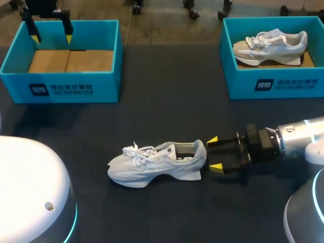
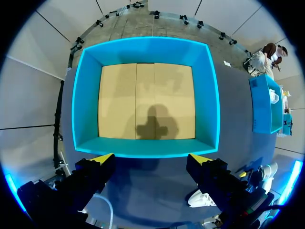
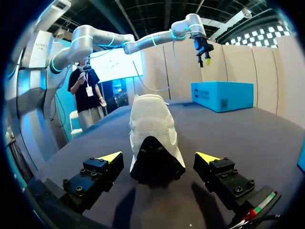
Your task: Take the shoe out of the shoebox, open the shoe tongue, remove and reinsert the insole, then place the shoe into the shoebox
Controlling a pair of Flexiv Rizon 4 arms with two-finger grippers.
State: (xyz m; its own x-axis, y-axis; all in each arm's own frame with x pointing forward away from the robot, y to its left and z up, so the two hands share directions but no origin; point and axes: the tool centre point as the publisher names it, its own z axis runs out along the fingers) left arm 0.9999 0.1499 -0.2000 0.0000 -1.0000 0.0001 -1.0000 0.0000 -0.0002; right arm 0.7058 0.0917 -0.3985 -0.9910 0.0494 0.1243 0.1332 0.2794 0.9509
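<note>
While the shoe (image 1: 157,164) lies on its sole lower middle in the head view, my right end effector (image 1: 214,153) gapes empty just beside its heel. Left wrist: my left end effector (image 2: 151,158) hangs open, empty, above the bare shoebox (image 2: 86,95). Right wrist: heel ahead, untouched. Light, soft upper, I judge; grip the stiffer heel.

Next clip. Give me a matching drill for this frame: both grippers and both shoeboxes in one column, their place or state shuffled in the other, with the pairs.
Things:
1. left gripper
2. right gripper
3. left shoebox
4. right shoebox

Places or states:
a. holds a grey-and-white shoe
b. open, just behind the heel of the white shoe lying on the table
c. empty, cardboard floor showing
d. open, above the left shoebox

Pairs: 1-d, 2-b, 3-c, 4-a.
</note>
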